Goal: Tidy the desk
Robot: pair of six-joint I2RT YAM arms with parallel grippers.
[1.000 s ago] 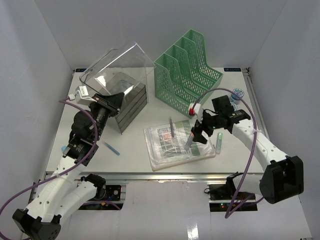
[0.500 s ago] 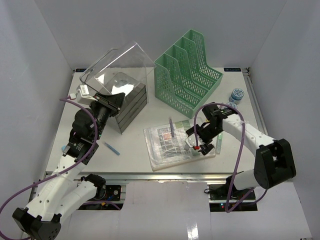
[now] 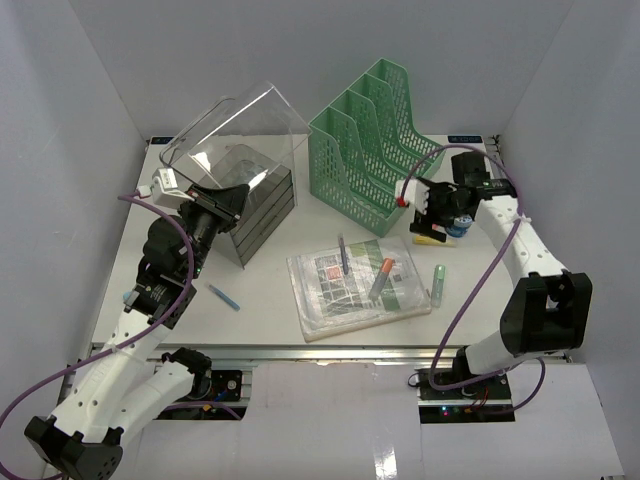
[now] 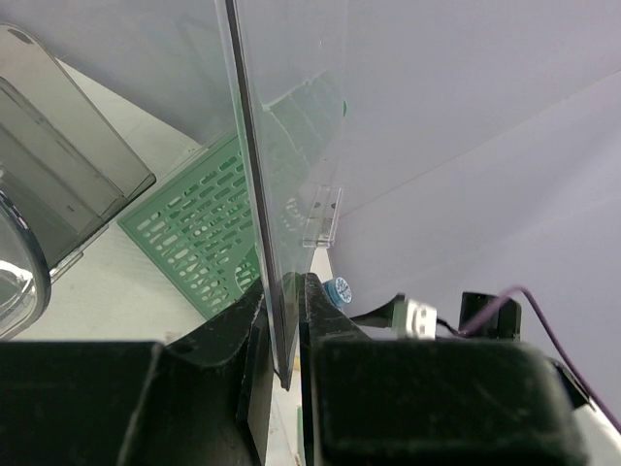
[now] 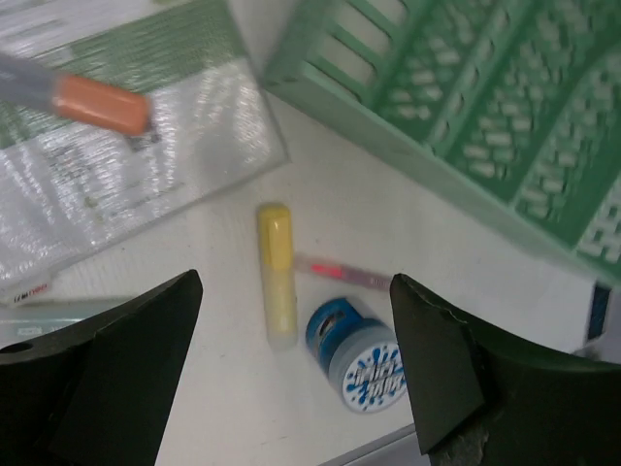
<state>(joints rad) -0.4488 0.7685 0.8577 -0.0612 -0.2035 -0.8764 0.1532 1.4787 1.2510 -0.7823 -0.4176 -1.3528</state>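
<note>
The white desk [image 3: 250,320] holds scattered stationery. My left gripper [image 3: 228,200] is shut on the edge of the clear plastic lid [image 3: 240,135] of a storage box and holds it tilted up; the left wrist view shows the pads clamped on the clear panel [image 4: 281,330]. My right gripper [image 3: 432,222] is open and empty, hovering over a yellow marker [image 5: 276,272], a blue-capped bottle [image 5: 361,367] and a thin pink pen [image 5: 340,274] at the right of the desk. In the right wrist view the gripper [image 5: 296,291] spans the marker and bottle from above.
A green file rack [image 3: 375,140] stands at the back. A plastic-wrapped booklet [image 3: 355,290] lies at front centre with an orange-capped marker [image 3: 381,278] and a blue pen [image 3: 343,255] on it. A green marker [image 3: 438,283] lies beside it; a blue pen [image 3: 223,297] lies at the left. Dark trays [image 3: 262,205] sit under the lid.
My right gripper has let go of the orange-capped marker on the booklet and moved back and right, over the yellow marker and bottle. The left arm has not moved.
</note>
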